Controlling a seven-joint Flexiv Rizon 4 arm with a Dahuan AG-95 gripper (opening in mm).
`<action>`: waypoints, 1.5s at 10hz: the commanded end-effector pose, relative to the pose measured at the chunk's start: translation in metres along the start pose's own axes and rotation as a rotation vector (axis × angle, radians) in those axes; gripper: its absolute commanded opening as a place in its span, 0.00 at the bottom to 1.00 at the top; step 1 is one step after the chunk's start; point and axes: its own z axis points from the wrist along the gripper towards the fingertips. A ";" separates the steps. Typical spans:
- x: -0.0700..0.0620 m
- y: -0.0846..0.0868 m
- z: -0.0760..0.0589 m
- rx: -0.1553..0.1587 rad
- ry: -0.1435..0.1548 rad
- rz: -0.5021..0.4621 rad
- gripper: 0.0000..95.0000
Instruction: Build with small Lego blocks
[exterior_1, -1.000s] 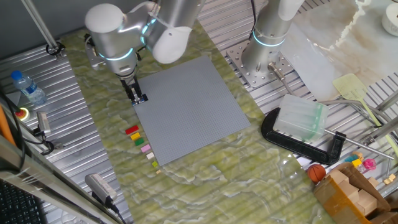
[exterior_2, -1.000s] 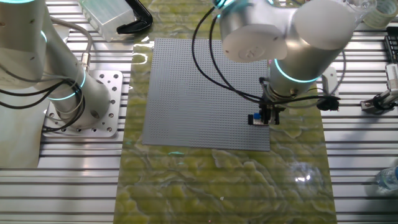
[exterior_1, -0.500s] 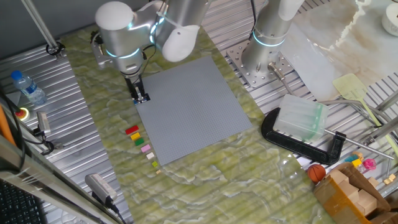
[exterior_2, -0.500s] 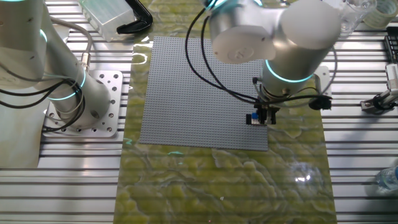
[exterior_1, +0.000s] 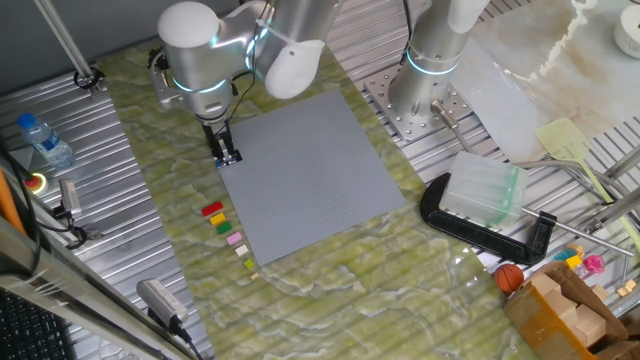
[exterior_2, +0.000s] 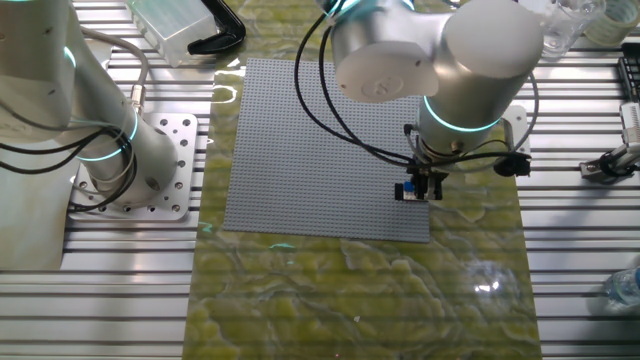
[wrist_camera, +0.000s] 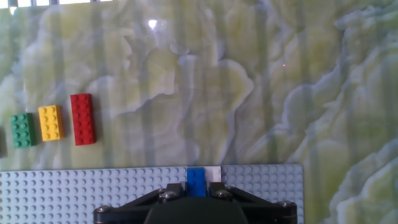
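Surface (exterior_1: 60, 290) of ribbed aluminium slats, covered in middle by green-yellow marbled mat (exterior_1: 330, 290). Large grey studded baseplate (exterior_1: 310, 175) flat on mat. Water bottle (exterior_1: 45, 140) on slats at one edge. Black clamp (exterior_1: 480, 228) with clear plastic box (exterior_1: 485, 190) at other side, near perforated metal mounting plate (exterior_1: 410, 110). Orange ball (exterior_1: 510, 277) beside cardboard box (exterior_1: 565, 315). Glare spots on mat (exterior_2: 485, 285).

Bright even light, small glare spots, hand view w/ faint stripes
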 end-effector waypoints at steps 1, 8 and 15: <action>0.000 -0.001 0.005 -0.002 0.002 0.004 0.20; -0.001 0.001 0.000 0.002 -0.009 -0.030 0.80; -0.006 0.011 -0.021 0.010 0.016 0.025 0.00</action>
